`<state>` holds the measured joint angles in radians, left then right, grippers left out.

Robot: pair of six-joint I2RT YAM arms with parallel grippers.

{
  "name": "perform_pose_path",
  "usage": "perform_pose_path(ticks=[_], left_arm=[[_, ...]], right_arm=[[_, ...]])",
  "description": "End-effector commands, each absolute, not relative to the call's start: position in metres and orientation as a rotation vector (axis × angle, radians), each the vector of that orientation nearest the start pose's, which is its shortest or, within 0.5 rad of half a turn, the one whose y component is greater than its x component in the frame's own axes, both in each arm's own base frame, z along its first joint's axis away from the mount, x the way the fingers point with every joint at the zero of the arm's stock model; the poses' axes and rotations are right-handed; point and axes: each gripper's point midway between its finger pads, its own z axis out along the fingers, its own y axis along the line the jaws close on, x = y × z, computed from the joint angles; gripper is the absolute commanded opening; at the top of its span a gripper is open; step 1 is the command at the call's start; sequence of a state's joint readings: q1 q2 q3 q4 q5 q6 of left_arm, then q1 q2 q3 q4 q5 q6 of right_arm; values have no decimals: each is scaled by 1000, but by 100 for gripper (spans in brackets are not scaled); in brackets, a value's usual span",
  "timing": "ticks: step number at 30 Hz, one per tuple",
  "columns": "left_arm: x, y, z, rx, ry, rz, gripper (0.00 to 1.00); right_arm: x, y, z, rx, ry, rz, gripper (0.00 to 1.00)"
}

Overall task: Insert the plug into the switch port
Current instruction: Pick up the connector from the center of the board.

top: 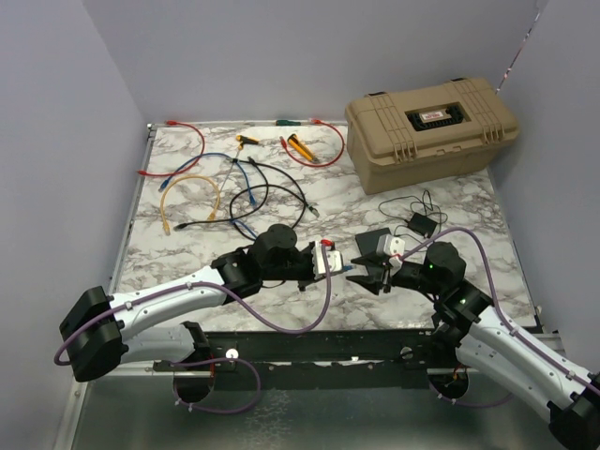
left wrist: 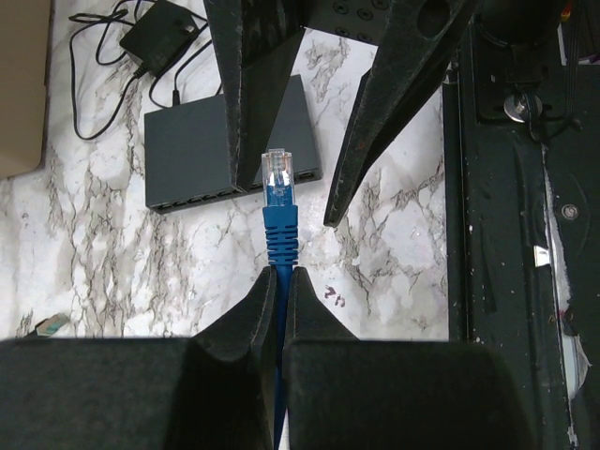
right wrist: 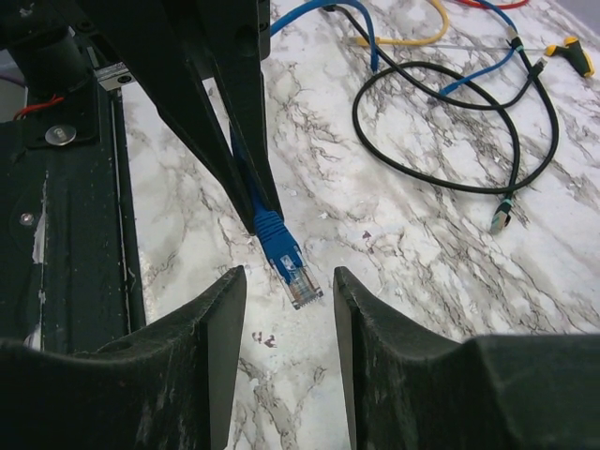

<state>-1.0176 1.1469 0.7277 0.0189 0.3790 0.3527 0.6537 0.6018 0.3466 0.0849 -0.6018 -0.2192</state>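
Here, an illegible ink scribble [left wrist: 333, 297] lies near the plug [left wrist: 279, 192].

Blue plug [left wrist: 278, 202] held aloft, dark-grey switch [left wrist: 187, 159] flat

The left arm [top: 169, 300] reaches from the lower left of the top view toward the centre. Its left gripper [left wrist: 279, 278] is pinched tight on the cable just behind the blue plug [left wrist: 279, 216]. The right arm [top: 497, 333] comes in from the lower right. The right gripper [right wrist: 289, 279] faces the left one tip to tip, fingers parted either side of the plug's clear end without touching it.
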Motion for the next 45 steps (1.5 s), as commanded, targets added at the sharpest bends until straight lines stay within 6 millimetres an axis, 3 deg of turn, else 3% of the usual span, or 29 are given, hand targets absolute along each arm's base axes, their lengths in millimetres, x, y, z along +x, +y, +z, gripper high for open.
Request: perform_pose_path(ticks=[1, 5, 9, 11, 12, 17, 21, 33, 37, 39, 43, 45], left_arm=[[141, -345, 192, 1495, 1334, -846, 0], [142, -346, 188, 1503, 1343, -848, 0], [142, -346, 188, 1501, 1342, -840, 0], [143, -346, 188, 1499, 1341, -836, 0], [144, -346, 188, 1495, 1341, -833, 8], [144, -349, 190, 1478, 1307, -842, 40], [142, -353, 193, 1474, 1259, -866, 44], [138, -353, 181, 1506, 1286, -882, 38], [140, -351, 173, 1516, 1312, -864, 31], [141, -352, 173, 1519, 1311, -865, 26], [140, -354, 175, 1521, 1306, -870, 5], [142, -353, 175, 1512, 1311, -861, 0]], right_arm=[[153, 238, 193, -1156, 1323, 845, 44], [151, 239, 194, -1158, 1310, 855, 36], [150, 239, 194, -1159, 1313, 860, 13], [150, 239, 193, -1160, 1315, 861, 6], [150, 239, 192, -1161, 1316, 863, 2], [148, 240, 192, -1169, 1311, 873, 1], [147, 241, 193, -1177, 1305, 880, 1], [146, 241, 195, -1177, 1294, 878, 1], [147, 240, 196, -1173, 1289, 874, 1], [146, 240, 196, -1173, 1290, 877, 1], [147, 240, 196, -1166, 1296, 878, 1], [149, 239, 196, -1148, 1309, 873, 4]])
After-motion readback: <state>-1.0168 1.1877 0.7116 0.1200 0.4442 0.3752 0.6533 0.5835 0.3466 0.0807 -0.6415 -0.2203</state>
